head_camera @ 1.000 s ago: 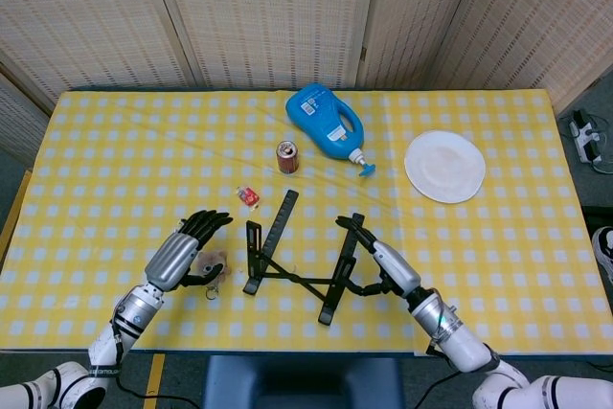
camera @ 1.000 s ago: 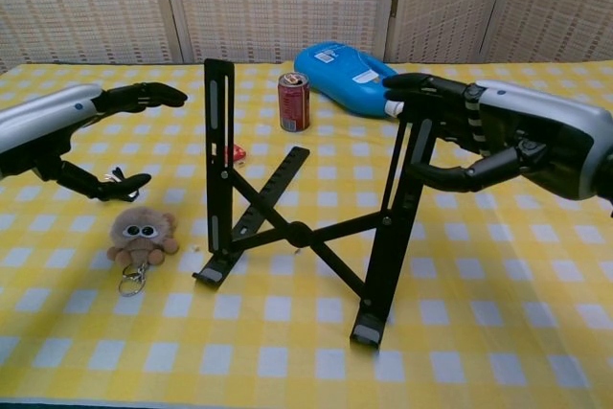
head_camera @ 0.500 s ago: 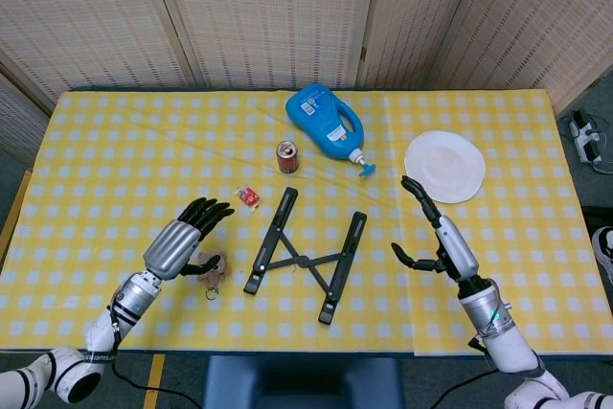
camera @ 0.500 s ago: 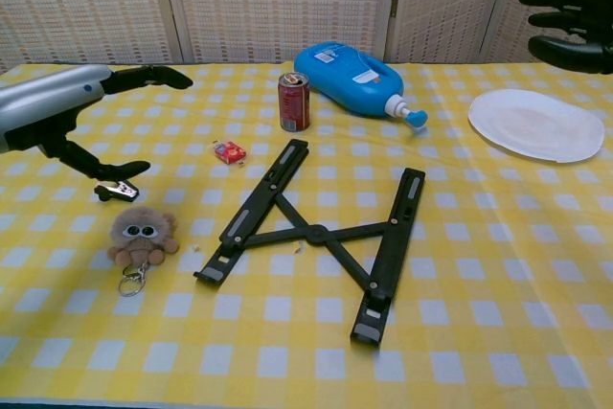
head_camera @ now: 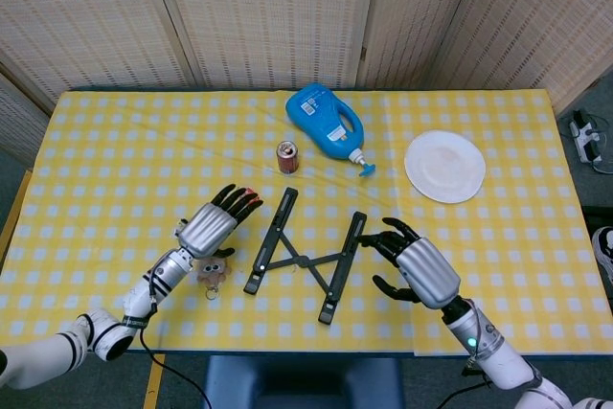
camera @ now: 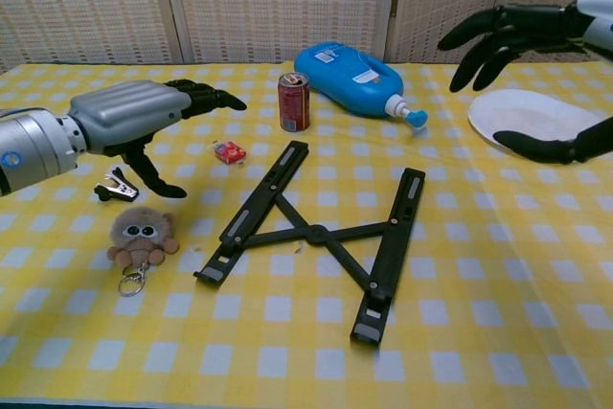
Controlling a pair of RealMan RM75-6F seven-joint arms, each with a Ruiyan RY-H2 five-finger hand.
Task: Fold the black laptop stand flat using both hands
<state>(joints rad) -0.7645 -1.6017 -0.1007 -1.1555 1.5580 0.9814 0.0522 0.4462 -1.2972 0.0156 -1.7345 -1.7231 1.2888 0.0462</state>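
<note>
Laptop stand [head_camera: 306,254] lies collapsed on the table, rails still splayed in an X. Left hand [head_camera: 213,224] hovers just left of it, right hand [head_camera: 414,265] just right; both spread, holding nothing. Likely next: press both rails inward evenly, keeping fingers off the centre pivot.

High head view, low chest view

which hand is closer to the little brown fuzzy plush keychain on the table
Left. The left hand hovers open just above and beside the brown fuzzy plush keychain, at the left of the black folding laptop stand. The right hand is open on the stand's far side.
</note>
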